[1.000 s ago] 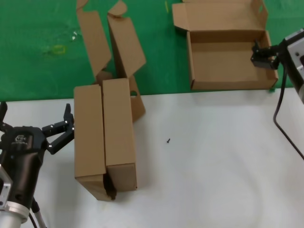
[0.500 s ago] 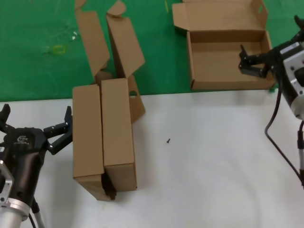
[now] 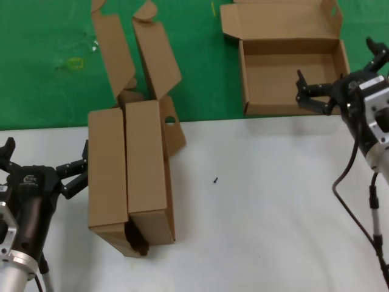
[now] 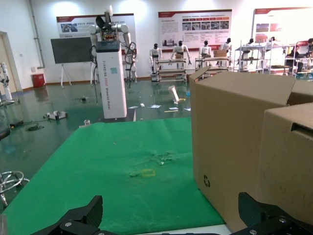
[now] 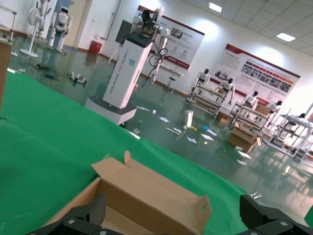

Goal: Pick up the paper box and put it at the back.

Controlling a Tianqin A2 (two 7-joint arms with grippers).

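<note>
Cardboard filled the scene: one open paper box (image 3: pixel 290 73) lay on the green cloth of the back (image 3: pixel 48 61) at two o'clock, with the right gripper (image 3: pixel 340 76) spread wide and empty at its near right corner. At nine o'clock the left gripper (image 3: pixel 42 164), also splayed and empty, flanked two upright boxes (image 3: pixel 127 176) on the white table (image 3: pixel 267 207). Judging by this, one placement looked complete; the next move called for closing on an upright box.

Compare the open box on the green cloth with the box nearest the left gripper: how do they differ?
The open box lies flat on the green cloth, inside exposed; the nearest box stands on edge on the white table. The first sits by the right gripper, the second by the left gripper. Both are brown cardboard.
</note>
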